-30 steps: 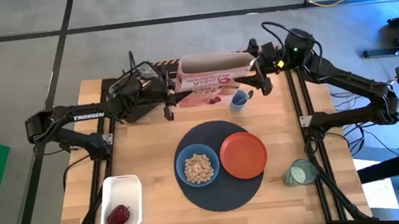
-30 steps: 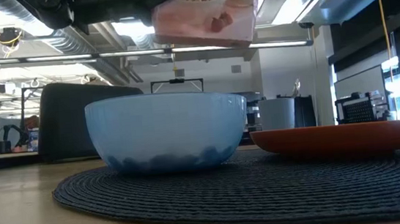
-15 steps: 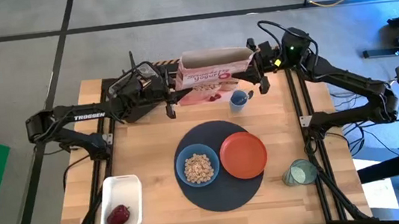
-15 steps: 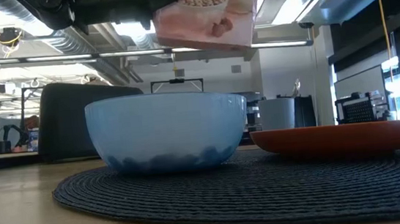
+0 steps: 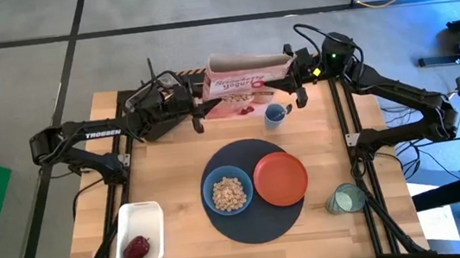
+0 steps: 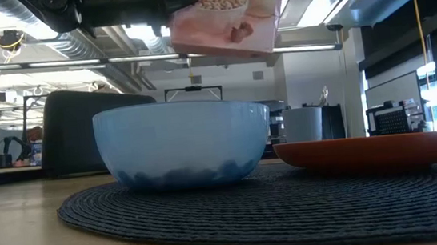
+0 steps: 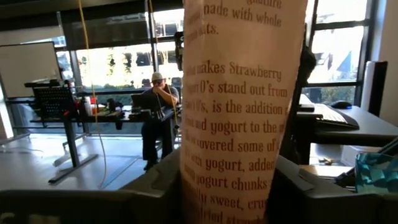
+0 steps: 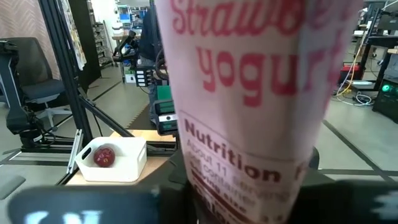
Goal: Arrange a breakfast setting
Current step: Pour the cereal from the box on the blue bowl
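A pink-and-white cereal box [image 5: 247, 88] hangs high over the table's far side, top open; the low view shows its lower part [image 6: 224, 17]. My left gripper [image 5: 200, 113] is at its left end and my right gripper [image 5: 295, 76] at its right end, the right shut on it, the left opening. Below, the round dark placemat [image 5: 224, 225] carries a light-blue bowl [image 5: 228, 193] of cereal and an orange-red plate [image 5: 280, 178]. A green-tinted glass [image 5: 343, 199] stands at the right of the mat. My left gripper comes in level from the table's left and has the box's left narrow end [image 7: 236, 124] between its two fingers, one on each broad face. The box is lifted clear of the table, roughly upright. My right gripper comes in level from the table's right and pinches the box's right narrow end [image 8: 249, 143] between its two fingers, across the box's thickness. Its fingertips are hidden behind the box in its wrist view.
A small blue cup [image 5: 276, 115] stands on the table just under the box's right end. A white tray [image 5: 140, 235] with a red fruit [image 5: 137, 247] sits at the near left. Bare wood lies left of the placemat.
The cereal box has tipped back from leaning toward the near edge to nearly upright. My right gripper has moved in against the box's right end and shut on it.
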You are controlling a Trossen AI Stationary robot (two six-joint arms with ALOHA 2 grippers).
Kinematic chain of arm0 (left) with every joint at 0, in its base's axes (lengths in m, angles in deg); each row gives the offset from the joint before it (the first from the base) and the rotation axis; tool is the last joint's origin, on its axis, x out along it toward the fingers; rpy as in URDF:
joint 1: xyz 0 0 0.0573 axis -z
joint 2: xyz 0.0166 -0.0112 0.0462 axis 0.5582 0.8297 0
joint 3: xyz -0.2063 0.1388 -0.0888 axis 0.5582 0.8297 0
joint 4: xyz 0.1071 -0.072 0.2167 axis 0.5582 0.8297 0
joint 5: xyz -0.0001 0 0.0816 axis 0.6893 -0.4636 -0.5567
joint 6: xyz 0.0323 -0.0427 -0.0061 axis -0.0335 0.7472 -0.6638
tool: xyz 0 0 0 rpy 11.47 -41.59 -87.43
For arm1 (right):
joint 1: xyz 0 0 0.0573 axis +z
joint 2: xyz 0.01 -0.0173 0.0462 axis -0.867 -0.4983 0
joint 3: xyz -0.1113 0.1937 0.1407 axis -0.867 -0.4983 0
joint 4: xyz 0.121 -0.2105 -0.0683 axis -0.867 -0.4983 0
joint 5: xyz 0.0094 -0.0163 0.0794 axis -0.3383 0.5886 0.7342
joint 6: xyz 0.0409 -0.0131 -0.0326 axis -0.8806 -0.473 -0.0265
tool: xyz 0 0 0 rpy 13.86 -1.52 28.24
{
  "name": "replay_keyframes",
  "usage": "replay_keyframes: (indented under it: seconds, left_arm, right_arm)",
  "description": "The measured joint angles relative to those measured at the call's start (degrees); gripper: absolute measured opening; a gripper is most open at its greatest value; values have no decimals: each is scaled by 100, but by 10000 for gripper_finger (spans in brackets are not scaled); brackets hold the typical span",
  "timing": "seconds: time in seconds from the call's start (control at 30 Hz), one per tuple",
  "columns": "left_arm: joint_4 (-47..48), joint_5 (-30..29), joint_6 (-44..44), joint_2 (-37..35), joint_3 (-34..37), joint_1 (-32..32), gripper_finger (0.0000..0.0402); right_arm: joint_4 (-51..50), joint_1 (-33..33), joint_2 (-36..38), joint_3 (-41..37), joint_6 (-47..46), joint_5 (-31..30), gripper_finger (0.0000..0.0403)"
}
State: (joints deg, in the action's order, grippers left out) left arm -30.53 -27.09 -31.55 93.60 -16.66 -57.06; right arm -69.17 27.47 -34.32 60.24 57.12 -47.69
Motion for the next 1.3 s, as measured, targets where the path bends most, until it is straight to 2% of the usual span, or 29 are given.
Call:
replay_keyframes:
  seconds: [0.13, 0.27, 0.43, 0.6, 0.73, 0.8, 1.0, 1.13, 1.3]
  left_arm:
    - [9, -76, -73, 0, 0, -2, 194]
    - [68, -70, -89, -84, 0, 0, 218]
    - [387, -100, -214, -458, 0, -40, 234]
    - [1047, -202, -245, -805, -1, -98, 240]
    - [1409, -183, -354, -849, -2, -98, 238]
    - [1462, -181, -365, -848, -2, -98, 238]
    - [1481, -179, -457, -837, -2, -96, 237]
    - [1475, -177, -492, -837, -2, -96, 237]
    - [1475, -176, -496, -837, -2, -29, 237]
  right_arm:
    - [-12, 0, 0, 0, 0, 2, 75]
    - [-77, -33, 57, -2, 43, 2, 62]
    - [-338, -416, 410, -2, 151, 81, 58]
    - [-1028, -956, 910, -4, 398, 17, 57]
    - [-1833, -1214, 1306, -8, 863, -451, 57]
    - [-1918, -1284, 1498, -97, 916, -660, 57]
    - [-1885, -1276, 2356, -716, 903, -1800, 57]
    - [-1587, -1279, 2872, -1363, 824, -2134, 57]
    - [-1154, -1276, 3478, -2232, 733, -2899, 57]
